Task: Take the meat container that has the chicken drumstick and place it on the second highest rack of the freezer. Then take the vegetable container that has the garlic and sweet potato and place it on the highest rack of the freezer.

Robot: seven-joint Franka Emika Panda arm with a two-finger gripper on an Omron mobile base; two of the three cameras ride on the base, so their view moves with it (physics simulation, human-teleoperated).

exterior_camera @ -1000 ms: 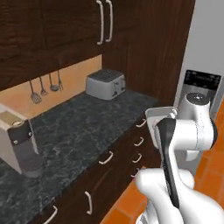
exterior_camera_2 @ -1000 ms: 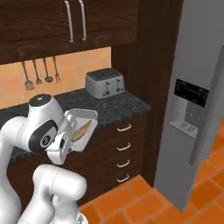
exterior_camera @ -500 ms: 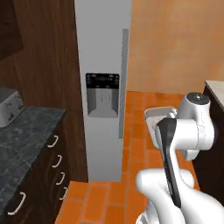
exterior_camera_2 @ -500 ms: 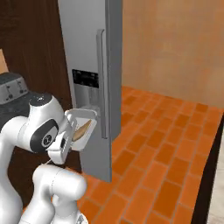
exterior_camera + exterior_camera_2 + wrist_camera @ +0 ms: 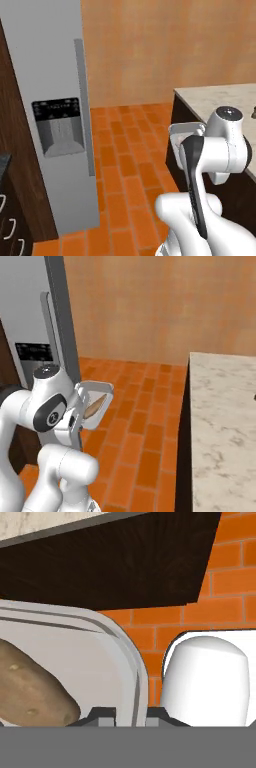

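From the right base view I see my claw (image 5: 81, 415) clamped narrow on the near rim of the vegetable container (image 5: 95, 404), a pale grey tray carried out in front of the arm, tilted so its open face turns toward the camera; the sweet potato (image 5: 95, 406) lies along the tray's floor as an orange-tan streak; I cannot make out the garlic from here. In the hand view the container's rounded rim (image 5: 125, 662) runs between the two dark fingertips (image 5: 102, 714) at the bottom edge, and the brown speckled end of the sweet potato (image 5: 30, 687) rests against the tray floor at the lower left; brick floor and the dark side of a cabinet sit behind it. In the left base view the tray's rim (image 5: 186, 131) just peeks out past the arm's upper link, over the orange brick floor (image 5: 130, 150). The freezer (image 5: 52, 100) stands to the left, well apart from the tray; its grey door is open, with the long vertical handle (image 5: 84, 105) and the dispenser panel (image 5: 59, 125) facing me. To the right is a marble-topped surface (image 5: 220, 426) on a dark wood base; the tray hangs beside it, not touching.
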